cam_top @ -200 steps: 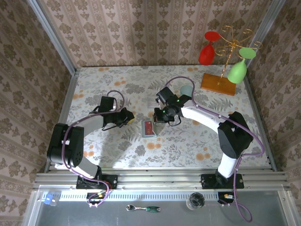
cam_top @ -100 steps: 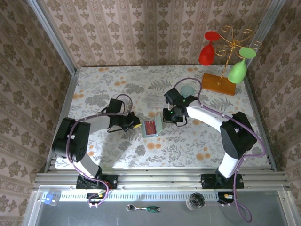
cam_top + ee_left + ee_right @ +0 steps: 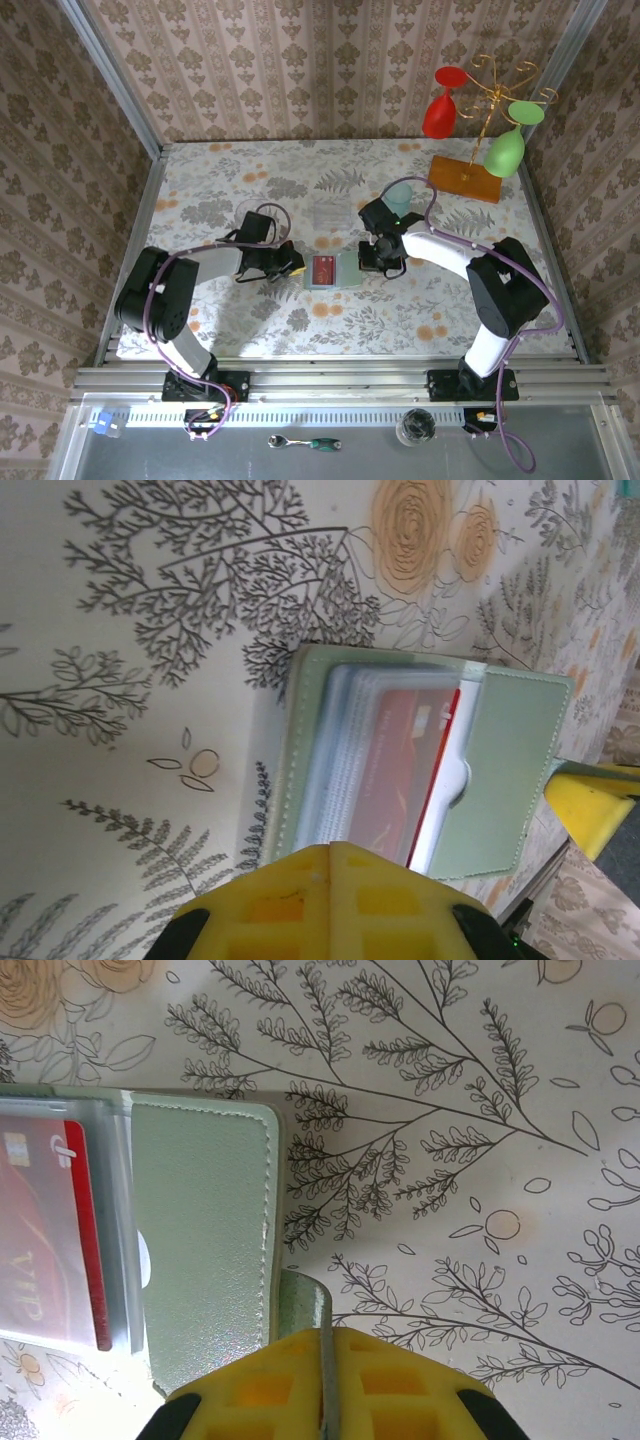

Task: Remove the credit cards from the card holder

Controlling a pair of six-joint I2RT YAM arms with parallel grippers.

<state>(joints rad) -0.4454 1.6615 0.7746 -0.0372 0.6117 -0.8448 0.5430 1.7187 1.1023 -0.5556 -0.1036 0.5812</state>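
Tabletop w/ card holder, prob. lengthwise L-R

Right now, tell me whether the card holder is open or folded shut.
Open. The card holder lies spread flat, a red card showing in its clear sleeve, and the right gripper pinches its outer flap.

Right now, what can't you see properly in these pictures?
Left wrist view: the credit cards are blurred in their clear sleeve, so they cannot be counted.
Left wrist view: the left gripper's yellow jaws hide the card holder's near edge.
Right wrist view: the picture's left edge cuts off the red card.
Top view: the card's print is too small to read.
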